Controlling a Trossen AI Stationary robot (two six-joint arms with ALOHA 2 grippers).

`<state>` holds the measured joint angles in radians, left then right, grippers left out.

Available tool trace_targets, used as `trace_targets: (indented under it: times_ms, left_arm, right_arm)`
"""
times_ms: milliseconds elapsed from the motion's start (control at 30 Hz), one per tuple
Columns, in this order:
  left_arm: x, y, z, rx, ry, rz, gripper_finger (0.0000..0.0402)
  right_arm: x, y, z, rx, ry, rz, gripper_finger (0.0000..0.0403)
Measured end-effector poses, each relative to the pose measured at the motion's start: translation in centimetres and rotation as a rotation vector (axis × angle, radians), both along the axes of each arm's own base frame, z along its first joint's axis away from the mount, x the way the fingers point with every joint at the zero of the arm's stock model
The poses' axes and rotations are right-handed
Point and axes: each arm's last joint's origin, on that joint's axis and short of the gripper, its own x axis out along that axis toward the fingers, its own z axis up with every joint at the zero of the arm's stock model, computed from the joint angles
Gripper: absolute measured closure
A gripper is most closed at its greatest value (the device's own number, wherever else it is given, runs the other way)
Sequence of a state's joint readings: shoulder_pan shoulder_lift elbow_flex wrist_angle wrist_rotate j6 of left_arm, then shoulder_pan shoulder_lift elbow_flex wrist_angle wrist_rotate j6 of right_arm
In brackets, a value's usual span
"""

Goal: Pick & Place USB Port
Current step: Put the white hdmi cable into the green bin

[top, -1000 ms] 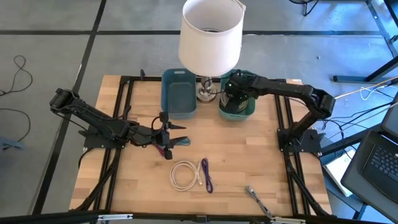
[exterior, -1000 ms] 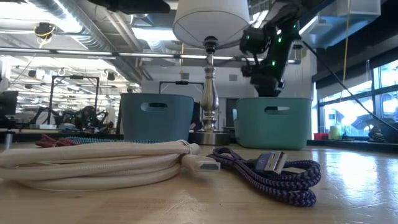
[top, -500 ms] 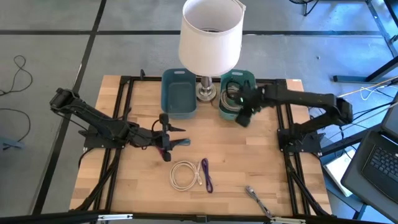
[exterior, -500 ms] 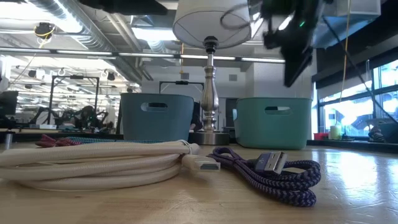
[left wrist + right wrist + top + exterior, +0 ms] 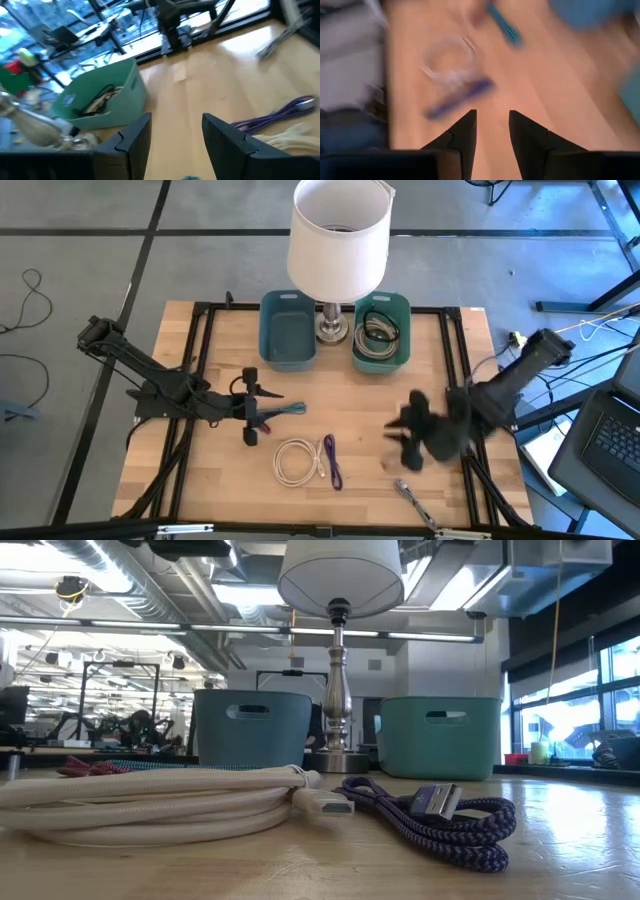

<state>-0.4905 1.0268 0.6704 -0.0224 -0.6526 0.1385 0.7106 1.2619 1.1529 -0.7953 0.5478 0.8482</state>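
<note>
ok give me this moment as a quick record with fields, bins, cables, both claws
teal bin: right of the lamp, coiled cable inside
blue bin: left of the lamp, nothing visible inside
lamp: between the two bins, white shade
white cable: coiled, front centre of the table
purple cable: beside the white cable, on its right
grey cable with metal plug: near the front edge, right side
left claw: open, high over the table left of centre, holding nothing
right claw: blurred in motion over the right side, fingers apart, nothing between them

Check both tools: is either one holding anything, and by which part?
Nothing is held. The left tool and right tool both show an empty gap.
</note>
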Motion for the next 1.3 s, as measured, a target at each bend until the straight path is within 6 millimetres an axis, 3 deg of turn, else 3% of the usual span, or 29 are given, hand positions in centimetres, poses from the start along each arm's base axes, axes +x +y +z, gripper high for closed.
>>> trace_targets:
  times_ms: [133,267,500,867,1300]
  left_arm:
    - [0.1,0.1,-0.6,-0.068,0.052,-0.034,0.0233]
    - [0.5,0.0,-2.7,-0.217,0.212,-0.060,0.0233]
    - [1.3,-1.4,-5.1,-0.493,0.389,-0.109,0.0233]
    - [4.0,-2.6,-11.4,-0.458,0.598,-0.056,0.0233]
    - [4.9,-2.2,-12.3,-0.478,0.592,-0.044,0.0233]
  right_arm:
    - [0.5,4.4,-0.1,-0.162,-0.236,0.072,0.0287]
    - [1.4,6.3,-0.9,-0.283,-0.299,0.111,0.0287]
    - [1.7,5.9,-1.3,-0.395,-0.297,0.045,0.0287]
    - [1.8,5.7,-1.3,-0.441,-0.302,0.033,0.0287]
    - [1.9,5.7,-1.2,-0.430,-0.303,0.038,0.0287]
